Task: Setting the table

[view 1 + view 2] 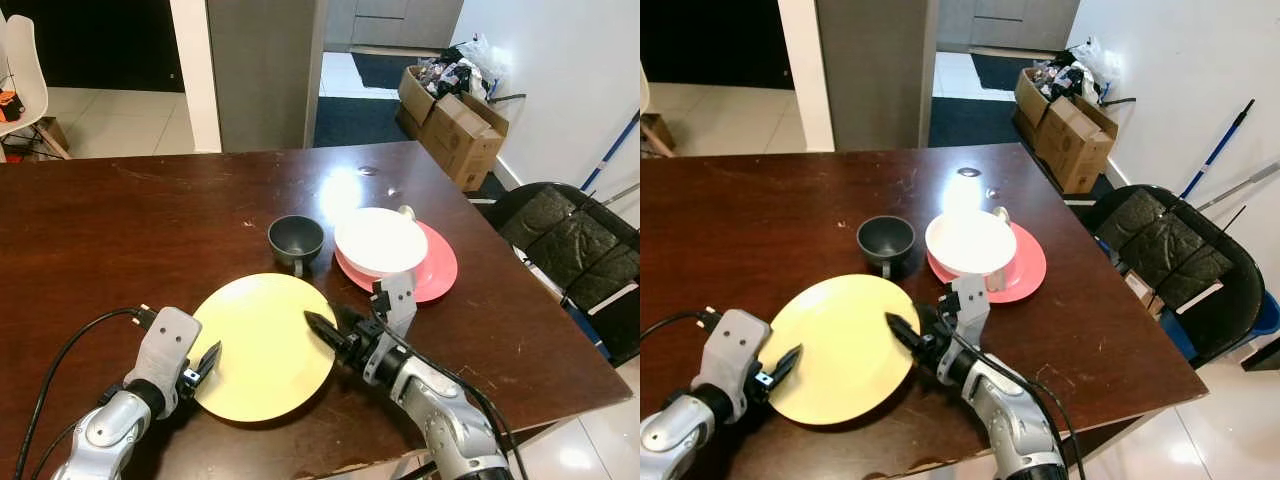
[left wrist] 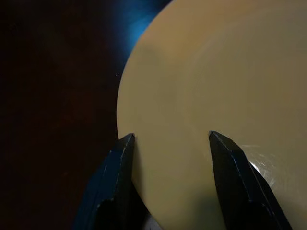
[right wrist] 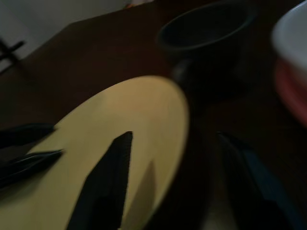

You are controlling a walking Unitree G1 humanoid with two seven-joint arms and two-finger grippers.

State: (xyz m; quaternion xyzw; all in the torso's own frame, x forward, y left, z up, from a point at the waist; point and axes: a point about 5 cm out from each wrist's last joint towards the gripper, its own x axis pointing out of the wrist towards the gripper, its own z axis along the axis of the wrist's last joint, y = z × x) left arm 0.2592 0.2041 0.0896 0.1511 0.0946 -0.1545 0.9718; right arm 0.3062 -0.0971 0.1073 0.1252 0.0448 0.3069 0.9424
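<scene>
Right now I see the yellow plate lying flat on the dark wooden table, near its front edge. My left gripper is at the plate's left rim, fingers apart, straddling the edge. My right gripper reaches over the right rim, fingers spread. Just behind sit a dark cup and a white bowl on a pink plate.

Yellow plate flat on table, near front edge. Dark cup upright just behind it. White bowl stacked on pink plate, right of cup.
</scene>
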